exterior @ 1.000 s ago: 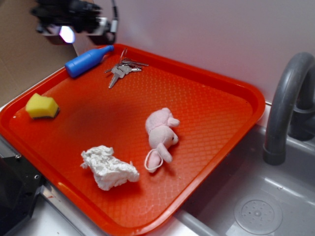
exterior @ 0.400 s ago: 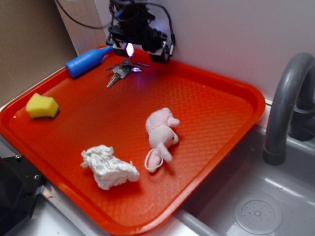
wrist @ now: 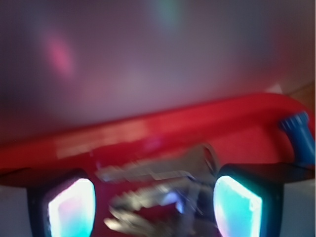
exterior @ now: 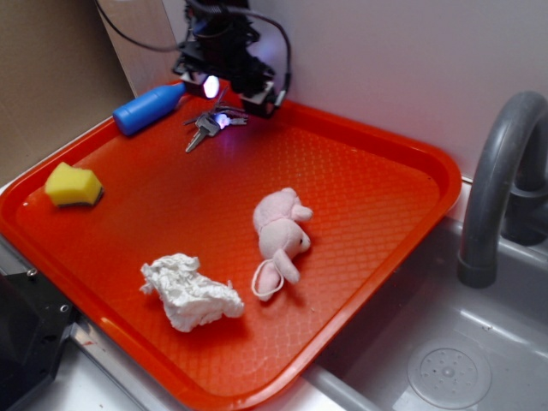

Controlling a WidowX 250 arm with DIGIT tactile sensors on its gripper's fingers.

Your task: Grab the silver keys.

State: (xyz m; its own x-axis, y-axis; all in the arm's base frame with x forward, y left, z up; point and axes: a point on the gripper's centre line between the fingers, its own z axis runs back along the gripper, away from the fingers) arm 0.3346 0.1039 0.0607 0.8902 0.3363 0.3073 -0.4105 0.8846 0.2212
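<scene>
while the gripper (exterior: 224, 92) hangs low at the far corner of the red tray (exterior: 368, 201), the keys (exterior: 208, 124) lie flat on the tray floor just below it, close to the tray's back rim. in the wrist view the keys (wrist: 163, 190) show blurred between the two lit fingers (wrist: 237, 207), which stand well apart with the keys in the gap, so the jaws are released and grasp nothing. whether the fingers touch the tray floor i cannot tell. the blue bottle (exterior: 152, 106) lies on its side at the tray's far left rim, just beside the keys, its cap toward them. the yellow sponge (exterior: 73, 185) sits near the tray's left edge. the pink toy (exterior: 279, 233) lies about in the tray's middle, and the white paper (exterior: 190, 292) is crumpled near the tray's front edge. the grey tap (exterior: 499, 184) stands beyond the tray's right side.
</scene>
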